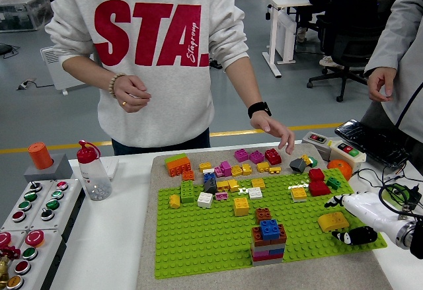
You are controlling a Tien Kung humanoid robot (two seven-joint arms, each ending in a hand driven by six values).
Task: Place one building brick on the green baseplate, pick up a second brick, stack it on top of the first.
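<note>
The green baseplate (pixel 198 237) lies on a grey mat. On its front middle stands a stack of bricks (pixel 268 245) with a blue brick (pixel 269 228) on top. Many loose bricks lie along its back edge, among them a yellow one (pixel 241 205) and a red one (pixel 318 187). A yellow curved brick (pixel 332 221) lies at the right. My right hand (pixel 336 220), white with black fingers, is open around it, one finger (pixel 332 202) behind it and the thumb (pixel 353 236) in front. I cannot tell if they touch it.
A person stands at the far side, one hand (pixel 274 130) hovering over the table's back and the other (pixel 130 93) at the chest. A button box (pixel 33 217) and a bottle (pixel 92 171) stand at the left, a switch box (pixel 330 148) and cables at the right.
</note>
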